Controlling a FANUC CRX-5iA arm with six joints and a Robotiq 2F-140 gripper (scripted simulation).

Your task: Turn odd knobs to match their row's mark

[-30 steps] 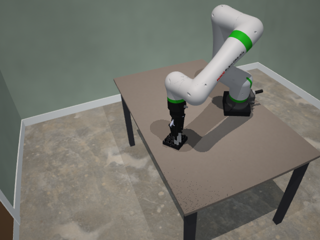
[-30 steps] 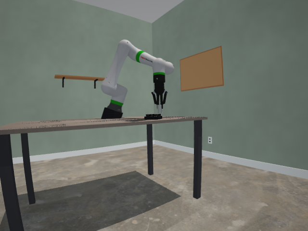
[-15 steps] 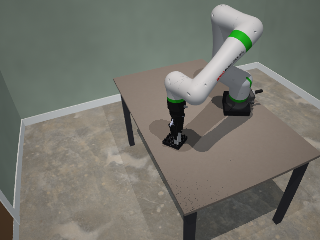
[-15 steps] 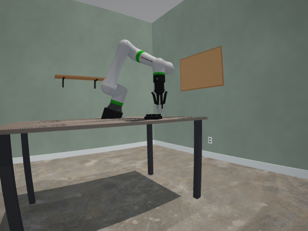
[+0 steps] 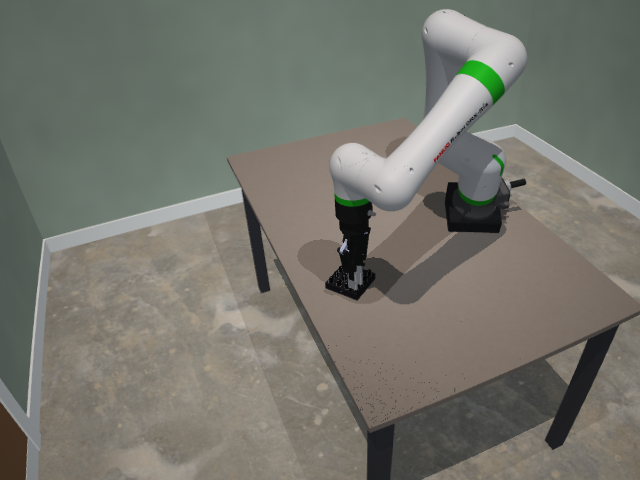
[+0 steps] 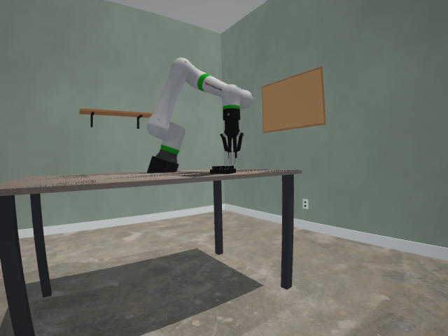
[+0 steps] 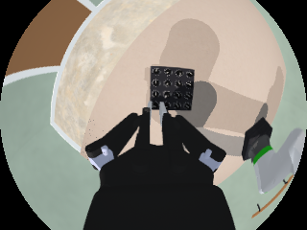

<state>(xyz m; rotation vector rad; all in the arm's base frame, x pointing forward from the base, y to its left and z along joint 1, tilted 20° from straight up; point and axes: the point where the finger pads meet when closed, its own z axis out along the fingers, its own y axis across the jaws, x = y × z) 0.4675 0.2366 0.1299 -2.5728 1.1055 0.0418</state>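
Observation:
The black knob box (image 5: 336,283) (image 6: 221,169) (image 7: 177,87) stands on the brown table (image 5: 465,320) (image 6: 108,178), close to its left edge. It carries several small dark knobs in rows. Their white lines and printed names are too small to read. My gripper (image 5: 353,283) (image 6: 232,163) (image 7: 155,107) points straight down over one corner of the box. Its fingers stand a narrow gap apart, with the tips at about the height of the knob tops. In the wrist view a corner of the box shows between the tips. I cannot tell which knob lies under them.
The arm's black base (image 5: 474,217) (image 6: 162,164) is bolted to the far right of the table. The table edge (image 5: 305,304) runs just left of the box, with floor below. A wall shelf (image 6: 115,113) and a cork board (image 6: 292,99) hang behind.

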